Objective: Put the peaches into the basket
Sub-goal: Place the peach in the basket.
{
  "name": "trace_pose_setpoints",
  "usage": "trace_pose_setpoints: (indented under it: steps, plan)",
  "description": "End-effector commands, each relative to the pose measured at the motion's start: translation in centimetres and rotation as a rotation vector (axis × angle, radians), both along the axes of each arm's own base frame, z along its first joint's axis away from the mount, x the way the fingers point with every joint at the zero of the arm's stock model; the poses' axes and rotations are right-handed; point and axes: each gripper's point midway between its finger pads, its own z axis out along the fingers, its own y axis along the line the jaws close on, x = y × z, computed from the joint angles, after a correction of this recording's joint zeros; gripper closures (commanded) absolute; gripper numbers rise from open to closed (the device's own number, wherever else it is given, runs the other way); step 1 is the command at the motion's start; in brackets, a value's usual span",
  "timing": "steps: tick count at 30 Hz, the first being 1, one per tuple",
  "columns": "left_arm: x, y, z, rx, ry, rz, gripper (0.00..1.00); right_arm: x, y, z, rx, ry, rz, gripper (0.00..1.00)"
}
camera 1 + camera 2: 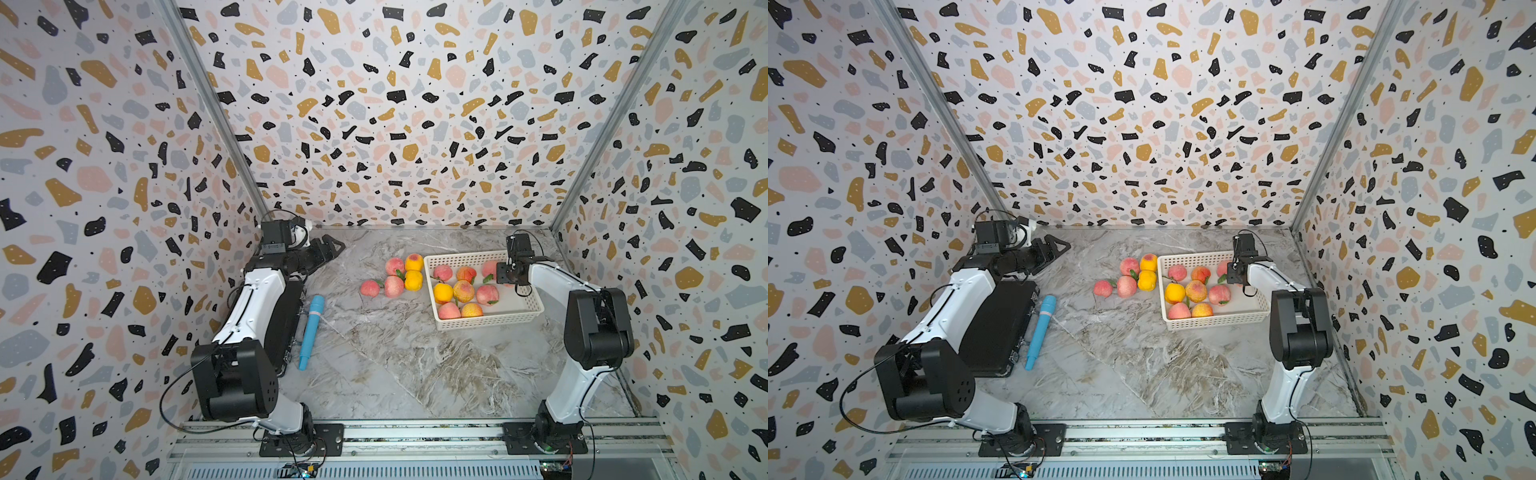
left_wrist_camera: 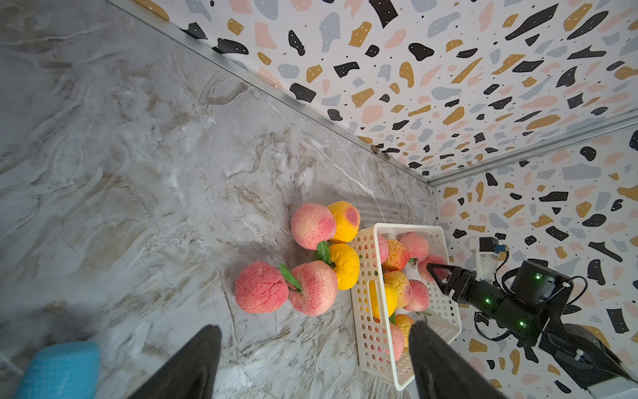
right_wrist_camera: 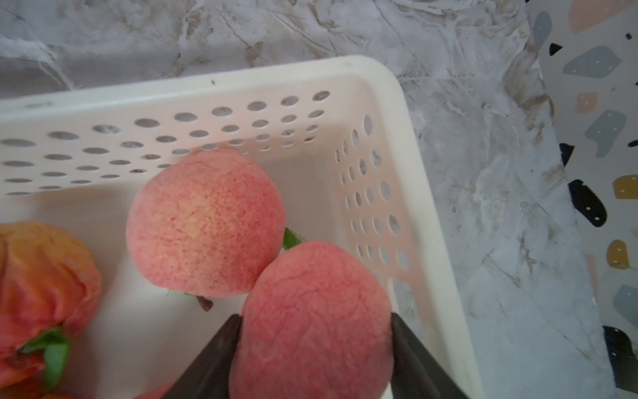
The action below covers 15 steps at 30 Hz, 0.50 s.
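The white perforated basket (image 1: 486, 322) (image 1: 1217, 322) stands right of centre and holds several peaches (image 1: 463, 291). On the marble just left of it lies a cluster of pink and yellow peaches (image 1: 399, 276) (image 1: 1133, 276) (image 2: 310, 259). My right gripper (image 3: 315, 321) (image 1: 508, 277) hangs over the basket's far right corner (image 3: 379, 86), shut on a pink peach (image 3: 310, 331) that touches another pink peach (image 3: 203, 224) on the basket floor. My left gripper (image 2: 315, 326) (image 1: 332, 245) is open and empty at the back left, well apart from the cluster.
A blue cylindrical tool (image 1: 311, 330) lies left of centre beside a flat black box (image 1: 1000, 324) under my left arm. Patterned walls close in the back and both sides. A metal rail (image 1: 415, 432) runs along the front edge.
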Motion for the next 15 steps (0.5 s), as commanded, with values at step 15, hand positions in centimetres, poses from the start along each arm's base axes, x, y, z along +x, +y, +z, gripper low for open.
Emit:
trace_pose_setpoints:
  steps: [15]
  plan:
    - [0.4, -0.1, -0.1, -0.012, -0.014, -0.013, 0.14, 0.8, 0.3, 1.6, 0.033, -0.091, 0.006, 0.26]
